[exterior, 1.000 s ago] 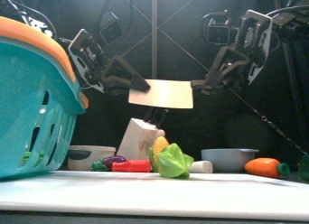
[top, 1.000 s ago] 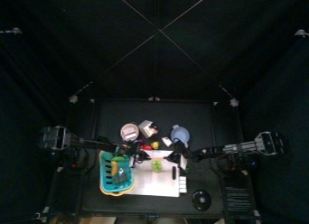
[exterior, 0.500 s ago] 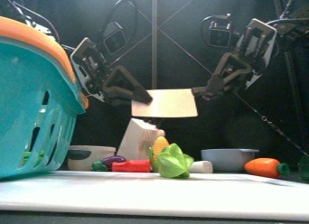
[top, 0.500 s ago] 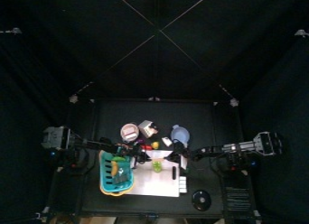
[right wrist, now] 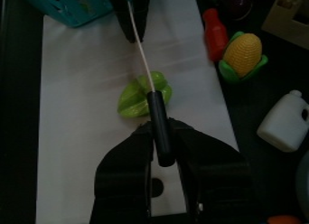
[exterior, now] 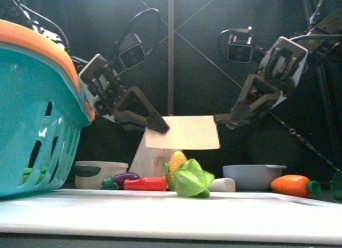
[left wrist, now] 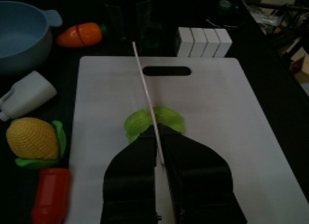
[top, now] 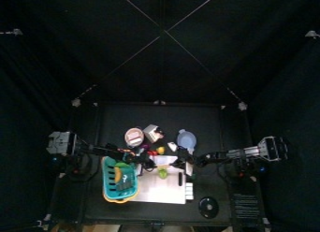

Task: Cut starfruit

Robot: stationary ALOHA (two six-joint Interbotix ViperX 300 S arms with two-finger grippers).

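**Starfruit on board, knife held over it by both arms**

- Item 1: small pale yellow-green starfruit (left wrist: pixel 157 126), ribbed. It lies near the middle of the white plastic cutting board (left wrist: pixel 248 128), which has a slot handle at one end. The front view shows the fruit (exterior: pixel 191 178) resting on the board's surface.
- Item 2: broad cream-bladed knife with a black handle (exterior: pixel 187 132). It hangs level between the two arms, blade edge down, directly above the starfruit and clear of it. Both wrist views show it edge-on as a thin line crossing the fruit (right wrist: pixel 143 94).
- Item 3: left gripper (left wrist: pixel 154 142). Its jaws are drawn narrow and pinch the blade's spine at one end.
- Item 4: right gripper (right wrist: pixel 154 121). Its jaws are closed around the black handle at the other end.
- Item 5: teal plastic basket with a yellow-orange rim (exterior: pixel 40 122), at the board's left, large in the front view.
- Item 6: sundries beside and behind the board:
  - blue-grey bowl (left wrist: pixel 18 38)
  - orange toy carrot (left wrist: pixel 79 33)
  - white bottle (left wrist: pixel 27 94)
  - yellow toy corn cob (left wrist: pixel 31 137)
  - red oblong piece (left wrist: pixel 51 196)
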